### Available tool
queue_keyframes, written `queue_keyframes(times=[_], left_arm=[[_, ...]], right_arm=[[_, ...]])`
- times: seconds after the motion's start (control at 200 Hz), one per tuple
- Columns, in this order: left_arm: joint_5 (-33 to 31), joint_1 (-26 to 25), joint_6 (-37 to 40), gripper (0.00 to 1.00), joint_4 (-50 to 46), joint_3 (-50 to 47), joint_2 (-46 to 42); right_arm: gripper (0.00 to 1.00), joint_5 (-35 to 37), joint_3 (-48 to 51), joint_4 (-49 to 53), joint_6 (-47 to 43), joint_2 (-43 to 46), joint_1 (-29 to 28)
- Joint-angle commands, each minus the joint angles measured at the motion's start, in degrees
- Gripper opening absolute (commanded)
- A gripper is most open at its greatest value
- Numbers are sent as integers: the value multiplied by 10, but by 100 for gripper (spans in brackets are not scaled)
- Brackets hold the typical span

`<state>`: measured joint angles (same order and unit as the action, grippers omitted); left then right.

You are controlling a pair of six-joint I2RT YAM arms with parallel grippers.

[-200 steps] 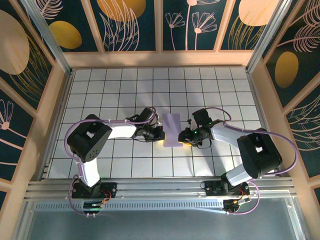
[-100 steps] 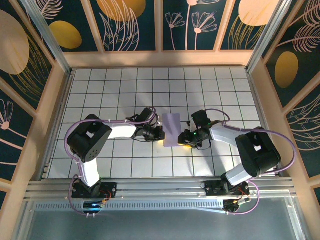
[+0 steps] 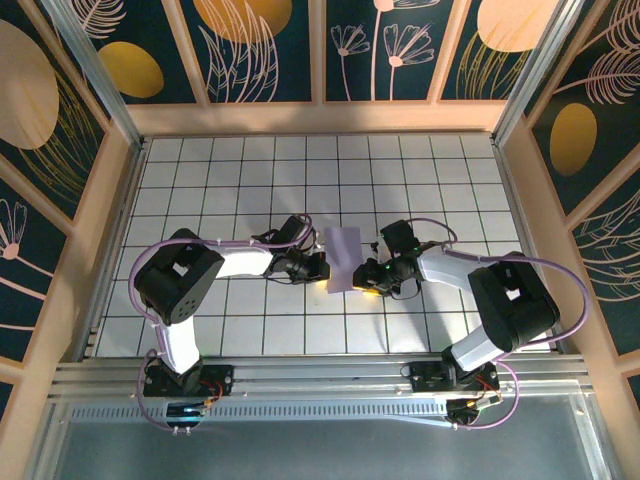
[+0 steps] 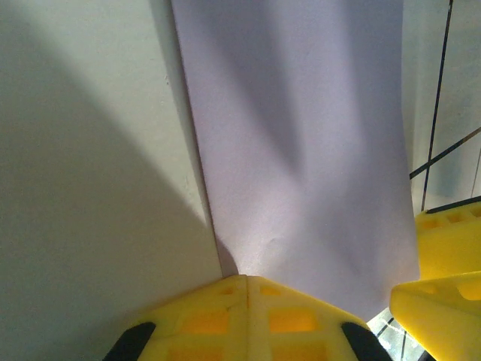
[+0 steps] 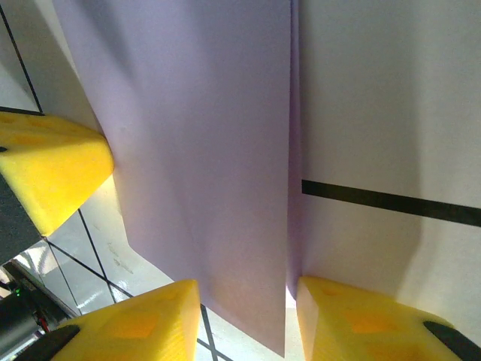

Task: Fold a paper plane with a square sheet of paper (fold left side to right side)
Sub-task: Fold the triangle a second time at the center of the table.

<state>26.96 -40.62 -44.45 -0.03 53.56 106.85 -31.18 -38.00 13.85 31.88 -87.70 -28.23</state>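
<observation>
Square sheet of paper (image 3: 343, 258), already folded into a narrow lavender strip, lies flat near the middle of the tiled table (image 3: 200, 180), running from near to far. At its near left edge the left gripper (image 4: 246, 280) is clenched, tips meeting against the paper. At the near right corner the right gripper (image 5: 244, 289) stands parted, its yellow fingers (image 5: 353, 316) straddling the strip's edge without pinching it.

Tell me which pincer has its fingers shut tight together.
The left pincer: its fingers meet in a seam at the edge of the lavender paper; the right pincer shows a gap.
</observation>
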Motion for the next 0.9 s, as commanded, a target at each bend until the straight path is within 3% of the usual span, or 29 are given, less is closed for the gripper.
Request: queue_keyframes(times=[0.0,0.646,0.896], left_arm=[[-23,-3,1,3,-30,-13,16],[-24,-4,1,3,-30,-14,17],[-25,-4,1,3,-30,-14,15]], right_arm=[[40,-3,-12,2,-3,-3,-6],[40,2,-37,58,-23,18,1],[40,-6,-21,19,-8,16,5]])
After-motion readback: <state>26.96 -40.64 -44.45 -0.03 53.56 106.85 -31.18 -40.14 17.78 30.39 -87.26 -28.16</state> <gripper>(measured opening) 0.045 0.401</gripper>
